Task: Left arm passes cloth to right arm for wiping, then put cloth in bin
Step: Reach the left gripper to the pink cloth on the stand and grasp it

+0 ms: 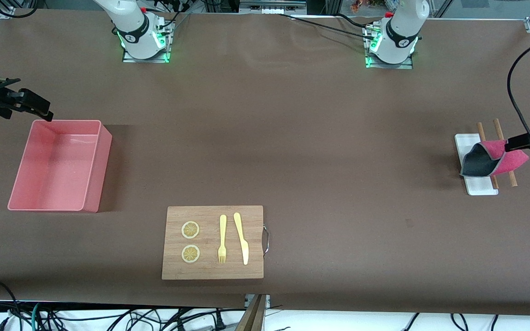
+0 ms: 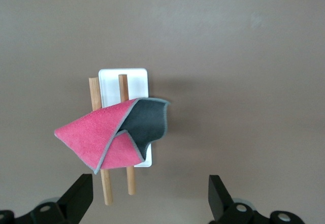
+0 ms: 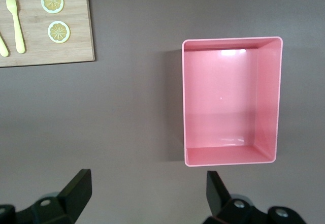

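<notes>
So the pickup is not yet begun: the cloth lies draped over two sticks on the white tray, both grippers spread empty, the left needing to descend.

overhead front view — wrists face down

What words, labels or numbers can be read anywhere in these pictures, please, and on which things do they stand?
None can be read.
Dark band on the left arm near its base: a small white mark, too small to read.
Dark band on the right arm: the same.
Cloth, bin, cutting board: no lettering.
</notes>
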